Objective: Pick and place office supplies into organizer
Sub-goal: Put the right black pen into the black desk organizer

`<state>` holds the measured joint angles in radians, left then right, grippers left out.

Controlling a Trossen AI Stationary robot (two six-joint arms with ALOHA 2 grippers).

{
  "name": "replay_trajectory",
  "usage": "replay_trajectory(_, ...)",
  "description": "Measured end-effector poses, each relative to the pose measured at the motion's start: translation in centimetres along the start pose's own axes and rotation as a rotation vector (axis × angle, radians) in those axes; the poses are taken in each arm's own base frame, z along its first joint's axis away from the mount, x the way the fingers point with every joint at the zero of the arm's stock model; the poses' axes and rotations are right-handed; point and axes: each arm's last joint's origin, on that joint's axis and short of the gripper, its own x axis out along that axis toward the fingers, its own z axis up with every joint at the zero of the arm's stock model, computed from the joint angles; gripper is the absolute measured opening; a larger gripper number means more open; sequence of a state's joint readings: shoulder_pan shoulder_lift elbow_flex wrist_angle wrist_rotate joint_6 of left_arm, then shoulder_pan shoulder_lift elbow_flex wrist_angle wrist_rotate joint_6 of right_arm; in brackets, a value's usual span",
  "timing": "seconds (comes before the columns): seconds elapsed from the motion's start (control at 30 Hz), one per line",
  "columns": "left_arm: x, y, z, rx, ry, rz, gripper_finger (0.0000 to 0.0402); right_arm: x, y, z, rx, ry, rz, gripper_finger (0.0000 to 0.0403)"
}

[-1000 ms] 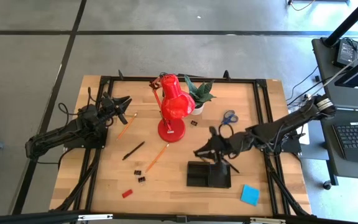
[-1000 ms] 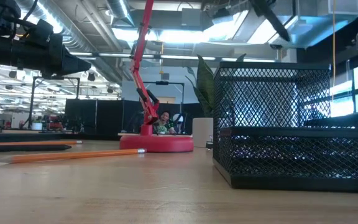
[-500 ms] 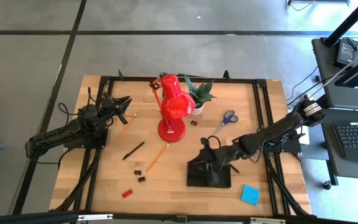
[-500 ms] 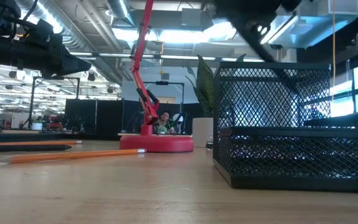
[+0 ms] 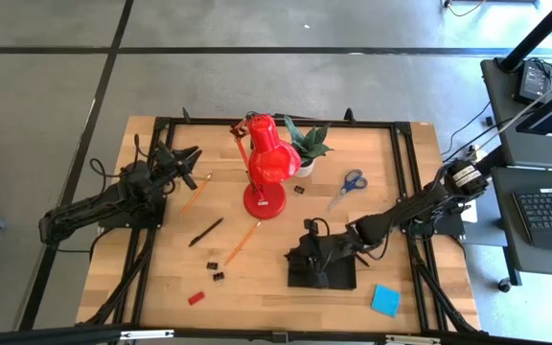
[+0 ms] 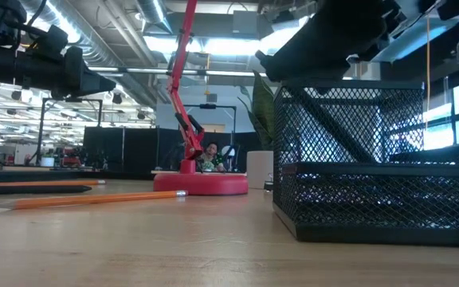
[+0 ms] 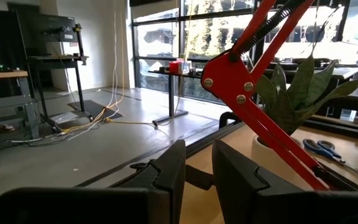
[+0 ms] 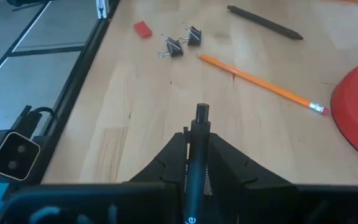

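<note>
My right gripper (image 5: 307, 251) hovers over the left part of the black mesh organizer (image 5: 322, 271), shut on a black pen (image 8: 201, 115). My left gripper (image 5: 192, 158) waits open near the table's far left, beside an orange pencil (image 5: 196, 195). Loose on the wood lie a second black pen (image 5: 206, 231), another pencil (image 5: 242, 242), three small black clips (image 5: 216, 269), a red block (image 5: 195, 298), blue-handled scissors (image 5: 352, 181) and a blue note pad (image 5: 385, 300). In the low view the organizer (image 6: 357, 159) stands close up. My right gripper pinches the black pen between its two fingers (image 8: 174, 146). The pen lies along the fingers, and its end (image 8: 202, 111) sticks out past the fingertips. A dark slanted line (image 6: 325, 131) shows through the organizer's mesh below the gripper. Whether the pen rests on the organizer I cannot tell.
A red desk lamp (image 5: 268, 165) stands on its round base in the table's middle, with a small green potted plant (image 5: 307, 144) just behind it. A black frame (image 5: 405, 163) runs round the table top. Bare wood lies between the organizer and the clips.
My right gripper has carried the pen toward the table's left and near edge and downward, closer to the organizer. In the low view the arm has dropped into sight just above the mesh wall. The left arm has kept still.
</note>
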<state>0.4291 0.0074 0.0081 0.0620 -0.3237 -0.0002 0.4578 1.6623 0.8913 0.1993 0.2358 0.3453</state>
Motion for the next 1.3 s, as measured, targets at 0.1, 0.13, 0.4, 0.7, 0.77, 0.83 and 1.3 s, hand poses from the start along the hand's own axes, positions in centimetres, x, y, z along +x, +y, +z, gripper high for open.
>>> replay_trajectory(0.1, 0.0, 0.0, 0.0, 0.02, -0.001, 0.001, 0.0074, -0.1, 0.4, -0.1, 0.003, -0.007, -0.016, 0.0051)
replay_trajectory(0.13, 0.0, 0.0, 0.0, 0.021, -0.002, 0.001, 0.0074, -0.1, 0.5, -0.2, 0.004, -0.008, -0.017, 0.0051)
replay_trajectory(0.4, 0.0, 0.0, 0.0, 0.021, -0.002, 0.002, 0.0074, -0.3, 0.9, -0.7, 0.017, 0.027, -0.013, 0.0052)
replay_trajectory(0.7, 0.0, 0.0, 0.0, 0.021, -0.002, 0.002, 0.0074, -0.3, 0.9, -0.9, 0.006, 0.052, -0.022, 0.0081)
replay_trajectory(0.77, 0.0, 0.0, 0.0, 0.019, -0.002, 0.001, 0.0074, -0.3, 0.8, -1.1, 0.001, 0.067, -0.028, 0.0084)
replay_trajectory(0.83, 0.0, 0.0, 0.0, 0.014, -0.002, 0.002, 0.0074, -0.3, 0.8, -1.2, -0.003, 0.081, -0.033, 0.0086)
replay_trajectory(1.3, 0.0, 0.0, 0.0, 0.013, -0.002, 0.001, 0.0074, -0.2, -0.4, -1.0, -0.05, 0.098, -0.066, 0.0088)
